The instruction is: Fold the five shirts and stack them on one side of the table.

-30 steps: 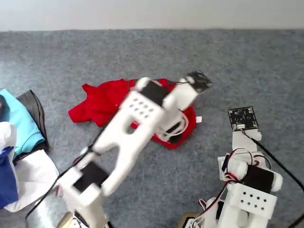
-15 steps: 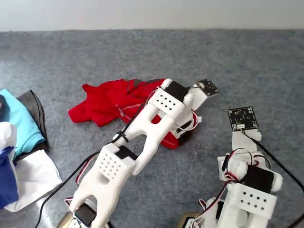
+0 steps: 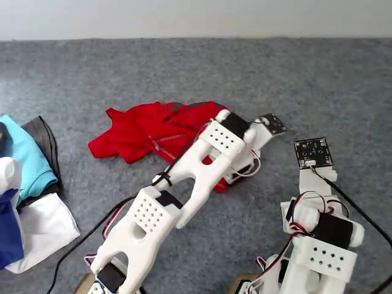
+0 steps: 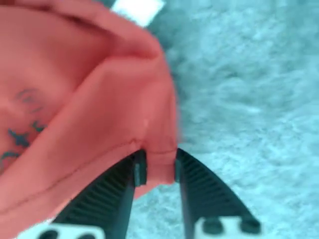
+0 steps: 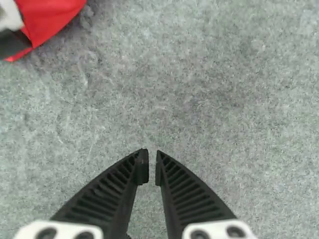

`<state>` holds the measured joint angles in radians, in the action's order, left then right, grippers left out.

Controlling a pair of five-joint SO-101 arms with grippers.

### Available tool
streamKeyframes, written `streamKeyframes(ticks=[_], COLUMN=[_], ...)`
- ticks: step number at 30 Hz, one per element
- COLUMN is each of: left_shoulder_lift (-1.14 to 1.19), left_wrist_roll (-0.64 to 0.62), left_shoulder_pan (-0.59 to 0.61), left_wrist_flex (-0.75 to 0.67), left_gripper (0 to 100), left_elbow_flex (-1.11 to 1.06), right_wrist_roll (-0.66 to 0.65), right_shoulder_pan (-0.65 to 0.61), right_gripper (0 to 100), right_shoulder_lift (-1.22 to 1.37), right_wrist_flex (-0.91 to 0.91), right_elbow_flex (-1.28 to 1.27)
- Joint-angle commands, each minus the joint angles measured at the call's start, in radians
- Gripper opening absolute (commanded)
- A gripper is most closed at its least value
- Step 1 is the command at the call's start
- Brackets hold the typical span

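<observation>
Evidently early: left gripper (image 4: 155, 167) pinched the unfolded red shirt (image 3: 144, 130) mid-frame; right gripper (image 5: 148, 168) hung clenched, empty; the other shirts (image 3: 26, 164) lay heaped at far left.

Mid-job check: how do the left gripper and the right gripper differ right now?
The left gripper is shut on the edge of the red shirt; the right gripper is shut on nothing. The left gripper sits right at the shirt; the right gripper hangs over bare table, apart from the shirt. Both are shut and point down at the table.
</observation>
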<state>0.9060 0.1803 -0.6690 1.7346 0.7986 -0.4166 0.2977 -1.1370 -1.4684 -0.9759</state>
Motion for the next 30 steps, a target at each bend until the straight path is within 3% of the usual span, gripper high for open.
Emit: streamKeyframes(ticks=[1, 15, 21, 30], left_shoulder_lift=[-0.015, -0.006, -0.006, -0.005], left_wrist_roll=[-0.003, -0.003, -0.009, -0.009], left_shoulder_pan=[-0.038, -0.077, -0.074, -0.072], left_wrist_flex=[0.015, 0.018, 0.018, 0.018], left_gripper=[8, 6, 19, 20], left_elbow_flex=[0.038, 0.133, 0.133, 0.131], right_wrist_roll=[-0.009, -0.009, -0.009, -0.009], right_shoulder_pan=[0.012, 0.012, 0.012, 0.012], right_gripper=[3.9, 3.9, 3.9, 3.9], right_shoulder_lift=[0.007, 0.007, 0.007, 0.007], right_wrist_flex=[0.005, 0.005, 0.005, 0.005], right_elbow_flex=[0.032, 0.032, 0.032, 0.032])
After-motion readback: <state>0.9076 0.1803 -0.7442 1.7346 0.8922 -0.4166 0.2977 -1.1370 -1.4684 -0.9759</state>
